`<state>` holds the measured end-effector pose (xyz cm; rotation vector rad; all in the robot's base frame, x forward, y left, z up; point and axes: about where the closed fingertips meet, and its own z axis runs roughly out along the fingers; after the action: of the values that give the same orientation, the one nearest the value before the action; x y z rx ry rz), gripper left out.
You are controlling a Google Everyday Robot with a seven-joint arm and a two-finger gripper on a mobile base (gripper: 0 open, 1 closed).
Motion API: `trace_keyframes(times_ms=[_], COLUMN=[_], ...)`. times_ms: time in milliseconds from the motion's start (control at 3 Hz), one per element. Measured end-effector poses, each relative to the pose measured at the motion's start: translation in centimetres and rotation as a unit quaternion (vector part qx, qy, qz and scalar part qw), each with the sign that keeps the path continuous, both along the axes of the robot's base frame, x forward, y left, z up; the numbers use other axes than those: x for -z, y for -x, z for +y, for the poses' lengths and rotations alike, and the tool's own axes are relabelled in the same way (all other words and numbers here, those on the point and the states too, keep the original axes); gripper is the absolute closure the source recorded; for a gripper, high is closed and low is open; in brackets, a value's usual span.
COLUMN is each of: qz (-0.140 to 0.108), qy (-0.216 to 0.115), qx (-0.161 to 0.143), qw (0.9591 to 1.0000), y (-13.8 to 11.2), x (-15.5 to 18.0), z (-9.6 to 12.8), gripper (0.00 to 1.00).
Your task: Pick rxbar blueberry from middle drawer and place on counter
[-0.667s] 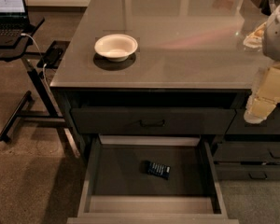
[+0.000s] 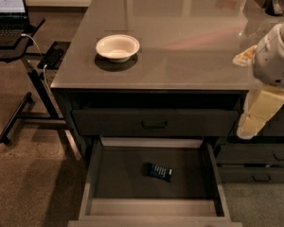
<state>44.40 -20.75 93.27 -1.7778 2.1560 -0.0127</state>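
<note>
The rxbar blueberry point(image 2: 160, 172), a small dark navy bar with pale print, lies flat near the middle of the open middle drawer point(image 2: 94, 174), on its dark bottom. The glossy grey-brown counter point(image 2: 180, 46) is above it. My gripper point(image 2: 255, 115), cream-coloured under the white arm point(image 2: 274, 56), hangs at the right edge of the view. It is in front of the counter's right front corner, above and well to the right of the drawer. It holds nothing that I can see.
A white bowl point(image 2: 117, 47) stands on the counter's left front. The shut top drawer front with a black handle point(image 2: 154, 124) is above the open drawer. A laptop on a black stand point(image 2: 9, 13) is at the left. More shut drawers point(image 2: 255, 167) are at the right.
My gripper has come down a little and slightly to the left. The bar, drawer and bowl have not moved.
</note>
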Motion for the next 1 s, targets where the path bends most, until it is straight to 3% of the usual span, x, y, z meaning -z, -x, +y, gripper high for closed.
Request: trace_keyframes(times_ms=[333, 667, 1000], qz=[0.016, 0.016, 0.014], qy=[-0.045, -0.045, -0.055], qx=[-0.036, -0.036, -0.014], qw=[0.9982, 0.9982, 0.9983], y=[-1.0, -1.0, -1.5], x=[5.0, 5.0, 7.1], z=[0.2, 0.2, 0.2], gripper=[0.0, 0.0, 0.0])
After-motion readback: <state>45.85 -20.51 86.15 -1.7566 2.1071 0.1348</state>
